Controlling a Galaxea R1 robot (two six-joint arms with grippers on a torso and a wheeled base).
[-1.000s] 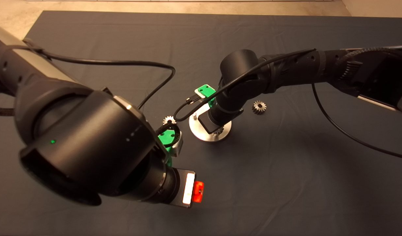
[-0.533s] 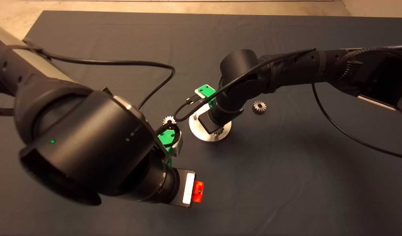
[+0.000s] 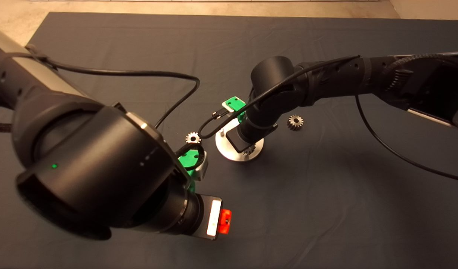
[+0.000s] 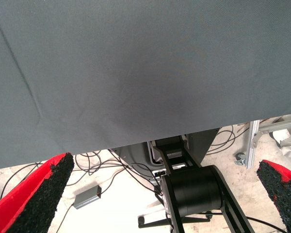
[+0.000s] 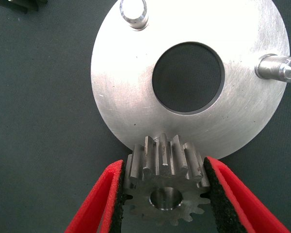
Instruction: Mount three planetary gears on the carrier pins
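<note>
Gear (image 5: 164,191) pinched between the black pads of the right claw (image 5: 163,194), sitting at the rim of the silver plate (image 5: 121,87), and only the wrist view gives us that. It also shows two bare pins (image 5: 134,11) (image 5: 278,67). From above we see two more gears lying loose: one (image 3: 193,138) by the left claw (image 3: 219,221), one (image 3: 295,121) beyond the plate. Left claw spread wide, parked well above the tabletop (image 3: 326,209).
</note>
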